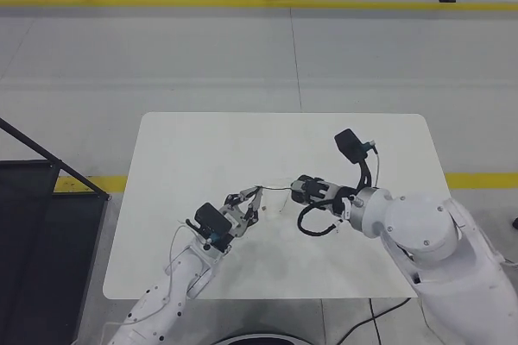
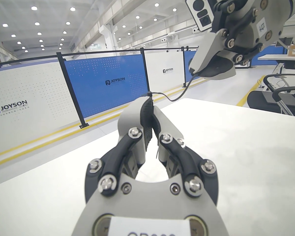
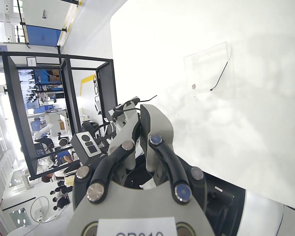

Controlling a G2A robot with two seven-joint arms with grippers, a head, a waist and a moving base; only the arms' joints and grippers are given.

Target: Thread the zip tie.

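Note:
A thin black zip tie [image 1: 274,187] spans the gap between my two grippers above the middle of the white table [image 1: 198,155]. My left gripper [image 1: 252,200] is shut on one end of it; in the left wrist view the tie's small head pokes out just past the fingertips of that gripper [image 2: 149,101]. From there the zip tie [image 2: 177,96] curves up to my right gripper [image 2: 194,71], which is shut on the other end. In the right wrist view the right gripper [image 3: 139,106] pinches the zip tie [image 3: 150,98], whose short tail sticks out past the left gripper's fingers.
A clear plastic sheet [image 3: 209,67] lies flat on the table just beyond the grippers, with a second black tie [image 3: 221,73] on it. A black frame stands off the table's left side [image 1: 17,198].

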